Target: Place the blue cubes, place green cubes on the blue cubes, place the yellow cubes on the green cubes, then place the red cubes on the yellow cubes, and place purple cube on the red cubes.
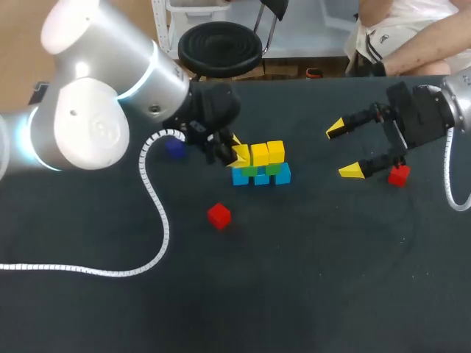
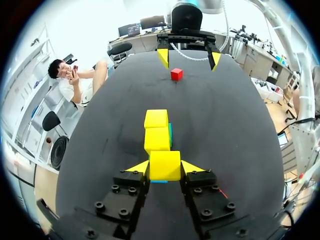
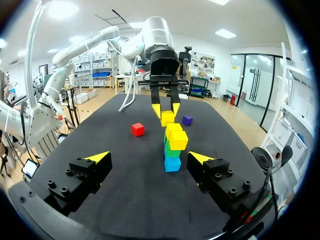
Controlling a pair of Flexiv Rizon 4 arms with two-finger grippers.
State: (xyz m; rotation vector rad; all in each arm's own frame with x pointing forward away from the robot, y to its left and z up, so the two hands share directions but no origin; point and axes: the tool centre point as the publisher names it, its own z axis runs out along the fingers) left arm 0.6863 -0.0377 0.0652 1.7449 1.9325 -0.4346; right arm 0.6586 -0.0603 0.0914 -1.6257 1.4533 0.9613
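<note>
Setting: robotics lab. We record a white jointed left arm (image 1: 85, 125), a right arm (image 1: 461, 97), white coiled cable (image 1: 157, 213), all above one dark matte surface (image 1: 309, 287).

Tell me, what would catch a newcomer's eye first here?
The bright wall of blue, green and yellow cubes mid-table, with the left gripper closed on its end yellow cube. One red cube lies loose nearer the robot, another red cube beside the open right gripper.
</note>
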